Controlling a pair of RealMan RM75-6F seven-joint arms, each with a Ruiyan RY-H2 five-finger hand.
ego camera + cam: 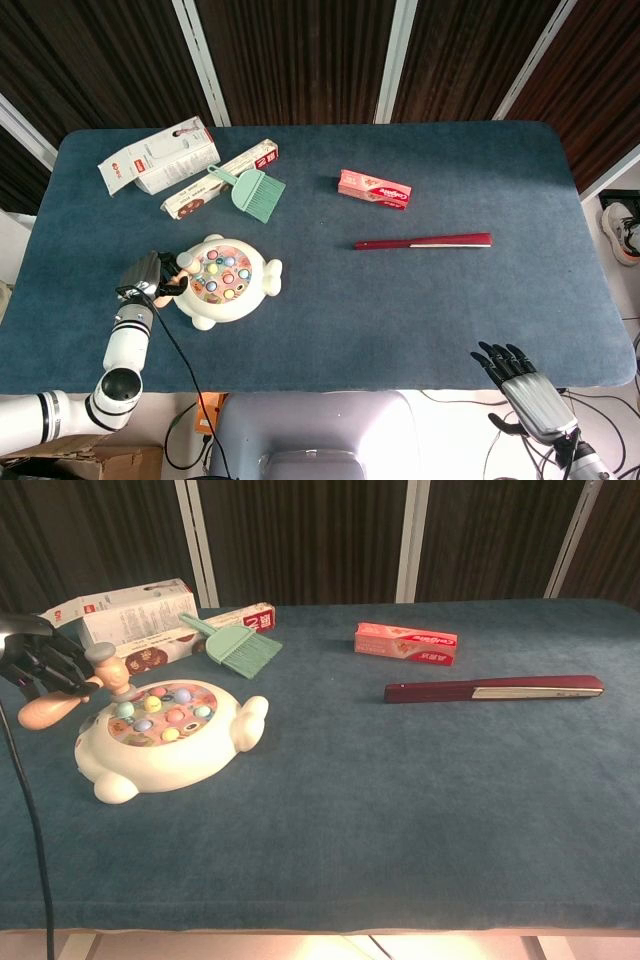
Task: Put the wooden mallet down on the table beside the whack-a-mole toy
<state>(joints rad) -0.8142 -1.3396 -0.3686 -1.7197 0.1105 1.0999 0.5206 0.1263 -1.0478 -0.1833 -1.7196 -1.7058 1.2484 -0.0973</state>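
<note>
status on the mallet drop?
Left hand grips wooden mallet, head over whack-a-mole toy. Right hand idle, open. Not yet down.

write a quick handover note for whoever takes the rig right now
Left hand: holds the mallet by its handle, at the left edge of the toy, with the mallet head over the toy's rim.
Right hand: open, holds nothing, off the near right edge of the table.
Done: mallet is in hand and next to the toy.
Left: lower the mallet onto the bare table beside the toy, probably on its left, then let go and pull the hand away.
</note>
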